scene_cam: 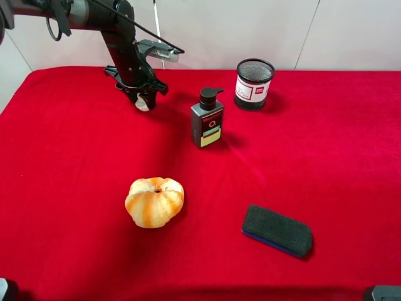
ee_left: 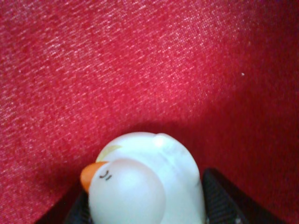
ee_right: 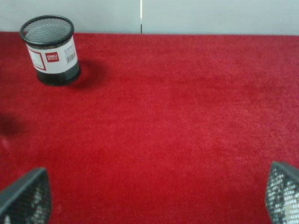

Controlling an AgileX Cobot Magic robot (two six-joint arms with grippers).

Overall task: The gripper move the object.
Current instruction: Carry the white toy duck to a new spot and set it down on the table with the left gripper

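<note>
Exterior high view: the left gripper (scene_cam: 141,95) is seen at the back left of the red cloth (scene_cam: 75,188), pointed downward, with the small white duck (scene_cam: 144,105) at its tip. From the left wrist, the duck is shown pinched between the dark fingers (ee_left: 219,198), one pressed against each side of its body, its orange beak turned to one side. Whether the duck rests on the cloth or is held just off it cannot be told.

From the right wrist, the right gripper (ee_right: 154,200) is seen spread wide over bare cloth, with nothing between its mesh-patterned tips.

A pump bottle (scene_cam: 207,122) is placed near the middle of the cloth, to the right of the duck, and a mesh cup (scene_cam: 254,83) behind it. An orange-and-white pumpkin-shaped lump (scene_cam: 155,200) and a dark eraser (scene_cam: 277,230) are laid nearer the front, well apart.
</note>
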